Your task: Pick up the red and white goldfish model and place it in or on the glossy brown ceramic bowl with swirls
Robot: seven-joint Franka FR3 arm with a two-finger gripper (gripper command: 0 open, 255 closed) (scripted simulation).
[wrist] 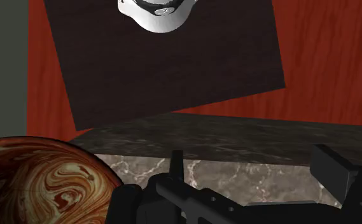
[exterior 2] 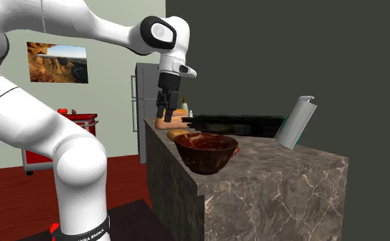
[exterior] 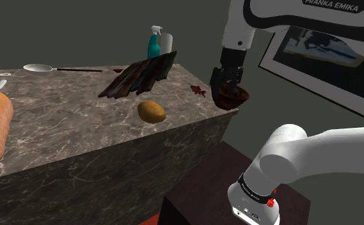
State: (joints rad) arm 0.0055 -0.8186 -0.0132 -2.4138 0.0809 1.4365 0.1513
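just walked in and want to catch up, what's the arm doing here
The white Franka arm holds its gripper open and empty, close by the brown swirled bowl at the corner of the marbled counter. The small red goldfish model lies on the counter beside the bowl, neither held nor in it. The pick-up has not yet been done.

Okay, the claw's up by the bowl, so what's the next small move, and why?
Probably shift the open, empty claw toward the shoulder view's left until it is over the goldfish. It hangs up beside the swirled brown bowl at the counter corner, while the goldfish lies on the counter next to that bowl.
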